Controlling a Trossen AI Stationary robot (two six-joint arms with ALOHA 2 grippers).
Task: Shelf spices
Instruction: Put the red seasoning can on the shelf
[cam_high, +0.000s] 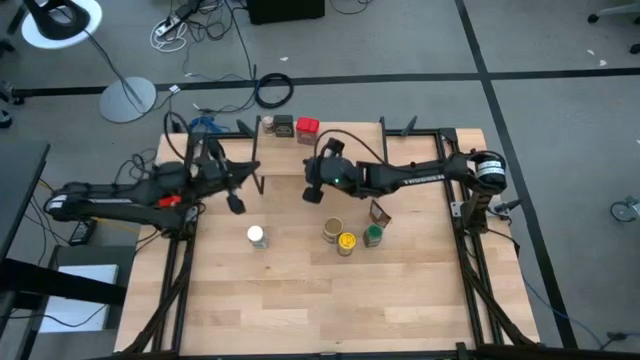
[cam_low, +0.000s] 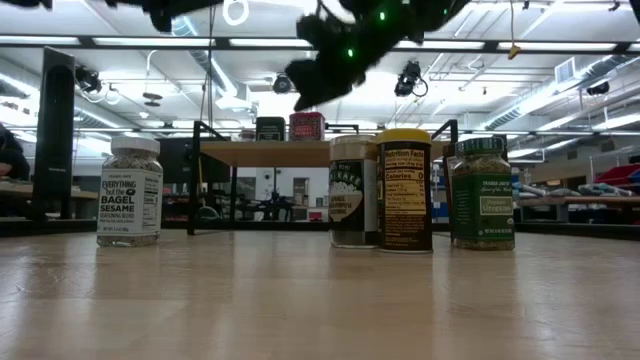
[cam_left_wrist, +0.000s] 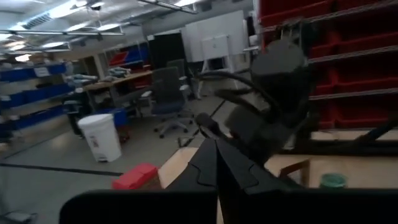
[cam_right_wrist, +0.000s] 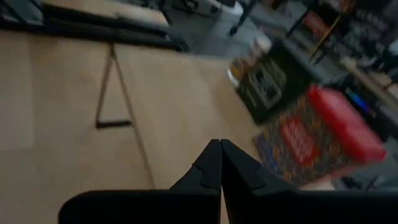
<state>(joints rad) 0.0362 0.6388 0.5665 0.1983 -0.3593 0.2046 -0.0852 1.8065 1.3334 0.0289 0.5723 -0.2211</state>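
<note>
My right gripper (cam_high: 312, 192) hangs pinched shut and empty over the shelf (cam_high: 330, 150), near the red tin (cam_high: 307, 130). I should open wide before descending on the yellow-lidded jar (cam_high: 347, 242), gripping low.

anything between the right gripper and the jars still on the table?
Nothing visible. The right gripper, shut and empty, hangs by the shelf; the brown canister, yellow-lidded jar and green jar stand on bare table just nearer the front.
</note>
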